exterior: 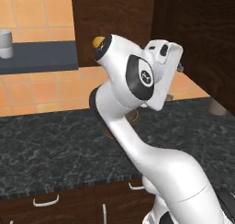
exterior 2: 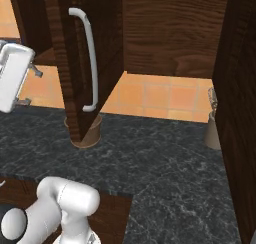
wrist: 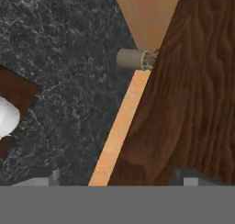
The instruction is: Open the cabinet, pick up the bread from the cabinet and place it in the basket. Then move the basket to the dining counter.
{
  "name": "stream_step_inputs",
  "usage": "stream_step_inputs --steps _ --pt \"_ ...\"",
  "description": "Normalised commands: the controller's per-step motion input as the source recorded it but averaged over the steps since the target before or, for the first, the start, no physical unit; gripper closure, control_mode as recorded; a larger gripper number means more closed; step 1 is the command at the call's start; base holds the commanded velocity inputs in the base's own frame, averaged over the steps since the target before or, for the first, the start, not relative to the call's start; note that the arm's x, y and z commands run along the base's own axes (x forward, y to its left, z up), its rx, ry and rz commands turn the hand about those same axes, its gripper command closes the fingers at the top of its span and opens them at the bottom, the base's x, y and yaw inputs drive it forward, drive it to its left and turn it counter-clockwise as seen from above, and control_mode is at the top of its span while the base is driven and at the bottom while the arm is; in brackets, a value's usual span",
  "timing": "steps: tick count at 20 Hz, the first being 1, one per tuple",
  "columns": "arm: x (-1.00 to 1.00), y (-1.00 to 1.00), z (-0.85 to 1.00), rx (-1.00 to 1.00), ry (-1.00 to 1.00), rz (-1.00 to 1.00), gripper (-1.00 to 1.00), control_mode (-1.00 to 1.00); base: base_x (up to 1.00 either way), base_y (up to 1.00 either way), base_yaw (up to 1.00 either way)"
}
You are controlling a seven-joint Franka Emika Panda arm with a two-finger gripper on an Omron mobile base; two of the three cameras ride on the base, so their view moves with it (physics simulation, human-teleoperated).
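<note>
My arm [exterior: 137,126] fills mid-frame, rising from lower right, hand [exterior: 163,62] raised against the dark cabinet [exterior: 119,21]. I see the bread [exterior: 97,42] as a small yellow lump just left of an arm joint, inside the cabinet. Black counter [exterior: 50,149] below, drawers [exterior: 46,201] along the bottom edge. Grey cup [exterior: 5,44] on a shelf [exterior: 39,57], far left. Can't tell the finger state.

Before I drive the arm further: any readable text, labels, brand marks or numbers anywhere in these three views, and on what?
None can be read as words or numbers.
Arm joint cap: a small white mark on the dark disc, too small and blurred to read.
Cabinet, its silver handle, the black counter, the orange wall tiles and the basket: no lettering.
</note>
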Motion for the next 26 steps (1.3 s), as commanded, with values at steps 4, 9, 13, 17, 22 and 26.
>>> stream_step_inputs --steps 4,9,13,17,22,26 --pt "0.50 0.83 -0.94 0.71 0.00 0.00 -1.00 -1.00 0.00 0.00 0.00" --pt "0.37 0.01 -0.61 0.68 -0.22 0.00 -1.00 -1.00 0.00 0.00 0.00" --pt "0.56 -0.06 -0.23 0.41 -0.44 -0.01 -1.00 -1.00 0.00 0.00 0.00" --pt "0.55 0.06 0.03 0.42 -0.16 0.00 -1.00 -1.00 0.00 0.00 0.00" --pt "0.58 0.00 0.49 0.34 -0.19 0.04 -1.00 -1.00 0.00 0.00 0.00" --pt "0.52 0.00 0.83 0.21 -0.31 0.14 -1.00 -1.00 0.00 0.00 0.00"
